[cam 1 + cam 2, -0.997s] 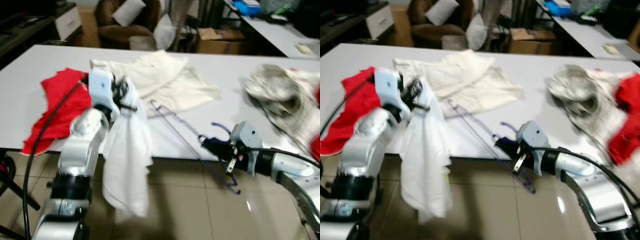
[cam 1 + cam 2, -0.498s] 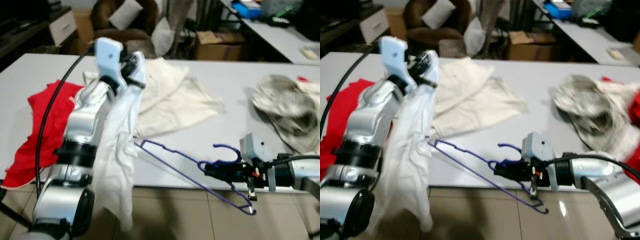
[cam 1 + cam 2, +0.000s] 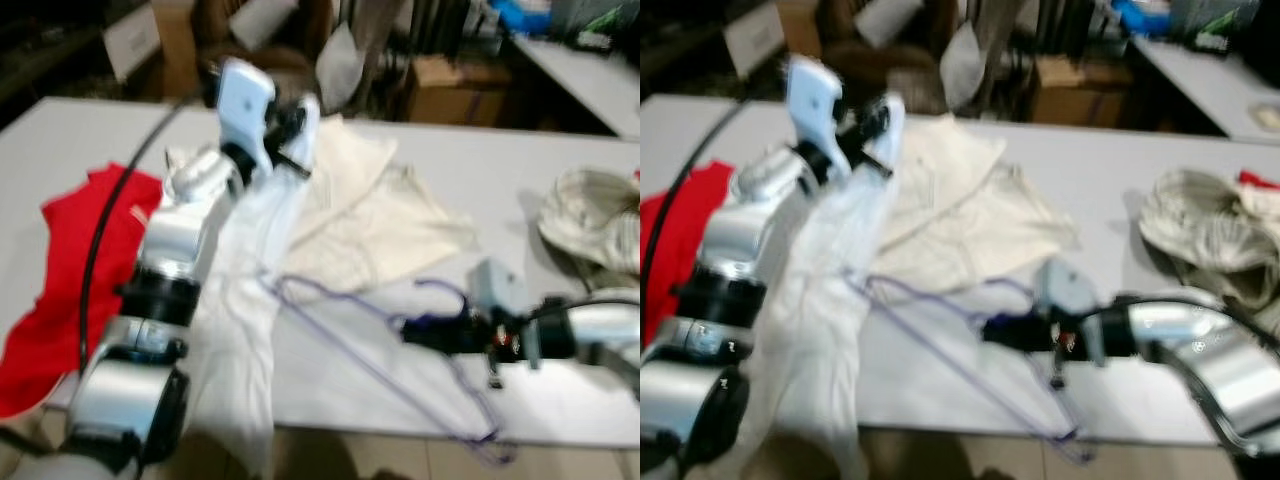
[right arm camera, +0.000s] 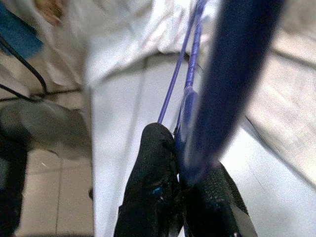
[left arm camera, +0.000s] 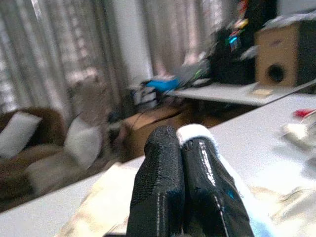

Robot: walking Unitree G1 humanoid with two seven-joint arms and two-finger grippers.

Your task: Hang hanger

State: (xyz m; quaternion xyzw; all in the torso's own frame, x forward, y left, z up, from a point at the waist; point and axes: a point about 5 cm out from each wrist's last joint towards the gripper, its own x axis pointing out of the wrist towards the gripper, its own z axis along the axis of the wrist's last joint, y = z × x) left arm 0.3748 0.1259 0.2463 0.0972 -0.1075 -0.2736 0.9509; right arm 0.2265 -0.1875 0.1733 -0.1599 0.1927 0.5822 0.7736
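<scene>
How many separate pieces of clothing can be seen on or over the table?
5: red garment at the table's left; white garment held up by the left gripper; cream garment mid-table; grey-white bundle at right; another red garment beside it. Others may be hidden.

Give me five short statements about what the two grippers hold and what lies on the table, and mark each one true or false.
1. The right gripper is shut on the purple hanger. True.
2. The left gripper is open and holds nothing. False: it is shut on the white garment, as the left wrist view shows.
3. A red cloth lies on the table on the robot's left side. True.
4. The hanger hangs on a rail. False: it is in the right gripper, low over the table near its front edge.
5. The cream cloth lies on the floor. False: it lies spread on the table.
</scene>
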